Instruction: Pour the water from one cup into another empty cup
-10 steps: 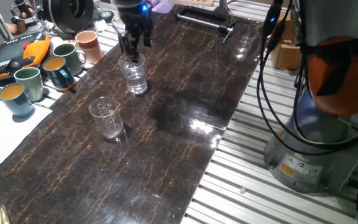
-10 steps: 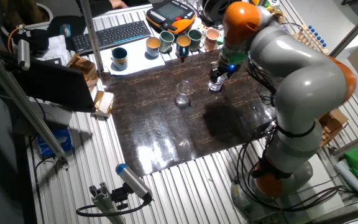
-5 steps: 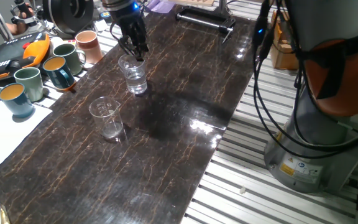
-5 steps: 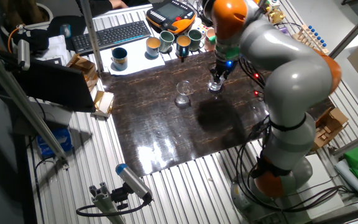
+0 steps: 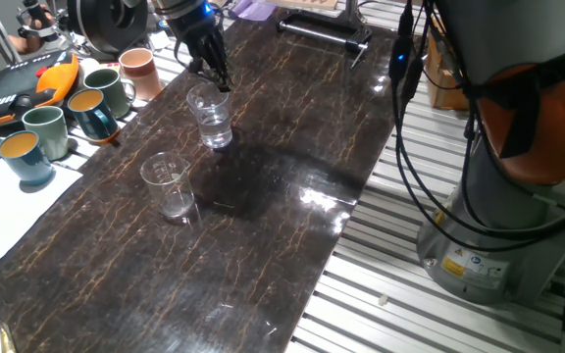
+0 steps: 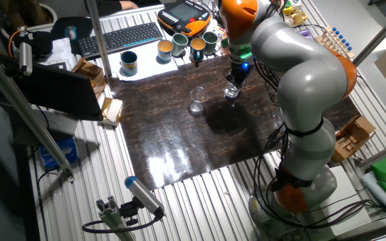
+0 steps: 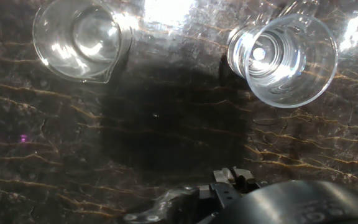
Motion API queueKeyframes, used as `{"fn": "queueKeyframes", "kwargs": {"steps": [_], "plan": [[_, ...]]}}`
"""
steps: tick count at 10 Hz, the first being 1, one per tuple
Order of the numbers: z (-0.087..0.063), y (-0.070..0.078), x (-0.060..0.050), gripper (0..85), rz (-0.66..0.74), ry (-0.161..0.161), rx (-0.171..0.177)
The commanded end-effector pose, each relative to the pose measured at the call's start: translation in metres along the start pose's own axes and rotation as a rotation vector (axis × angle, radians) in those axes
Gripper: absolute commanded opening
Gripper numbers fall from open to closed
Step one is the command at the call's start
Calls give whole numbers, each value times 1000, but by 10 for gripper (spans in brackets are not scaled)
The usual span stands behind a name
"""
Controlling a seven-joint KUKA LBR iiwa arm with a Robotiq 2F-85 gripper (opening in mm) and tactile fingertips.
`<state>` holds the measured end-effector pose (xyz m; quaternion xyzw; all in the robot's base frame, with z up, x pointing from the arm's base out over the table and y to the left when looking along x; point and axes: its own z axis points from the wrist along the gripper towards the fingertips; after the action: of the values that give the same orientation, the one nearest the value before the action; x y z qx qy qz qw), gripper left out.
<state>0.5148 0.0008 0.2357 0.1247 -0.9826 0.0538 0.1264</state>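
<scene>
The thick-based clear tumbler [image 5: 211, 116] stands upright on the dark marble table with a little water in it, also seen in the other fixed view [image 6: 232, 91] and from above in the hand view [image 7: 282, 59]. The thin flared empty cup [image 5: 168, 184] stands nearer the front left [image 6: 198, 102], and the hand view shows its rim and spout [image 7: 82, 37]. My gripper [image 5: 212, 71] hangs tilted just above the tumbler's far rim [image 6: 237, 77]. Its fingers are shut and hold nothing. They do not touch the glass.
Several coloured ceramic mugs [image 5: 77, 108] stand along the table's left edge beside an orange-and-black pendant [image 5: 23, 86]. A black bar [image 5: 324, 31] lies at the far end. The arm's base and cables [image 5: 479, 196] stand to the right of the table.
The hand has turned and tilted over the tumbler. The upper arm swung left. Both cups stayed put.
</scene>
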Motion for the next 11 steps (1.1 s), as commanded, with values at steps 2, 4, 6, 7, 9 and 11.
{"fn": "queueKeyframes", "kwargs": {"steps": [2,4,6,7,9,11], "plan": [[0,0,0,10,-18,-8,-1],[0,0,1,10,-22,-8,-1],[0,0,0,10,-18,-7,-1],[0,0,0,10,-12,-4,-2],[0,0,0,10,3,1,-2],[0,0,0,10,-3,4,-3]]}}
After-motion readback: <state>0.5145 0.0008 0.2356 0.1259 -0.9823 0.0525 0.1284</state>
